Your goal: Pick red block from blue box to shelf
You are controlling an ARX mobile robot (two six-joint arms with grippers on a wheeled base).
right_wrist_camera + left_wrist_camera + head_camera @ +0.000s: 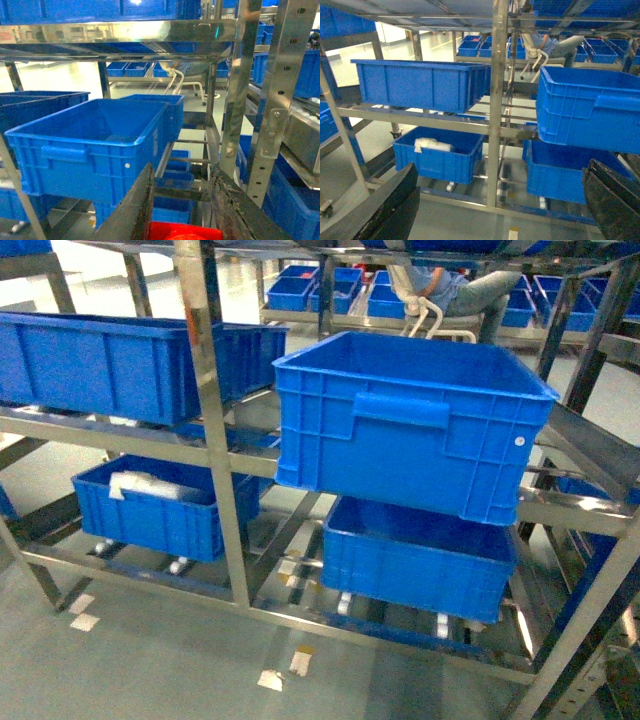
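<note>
The red block [185,231] sits between our right gripper's [182,227] fingers, clamped, in front of the shelf [280,100]; its long axis we cannot tell. Our left gripper [500,210] is spread wide, empty.

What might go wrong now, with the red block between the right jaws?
The red block shows only at the picture's bottom edge between the right jaws; the grip may be shallow, so it could slip.
The shelf upright stands close on the right; the arm might strike it.
</note>
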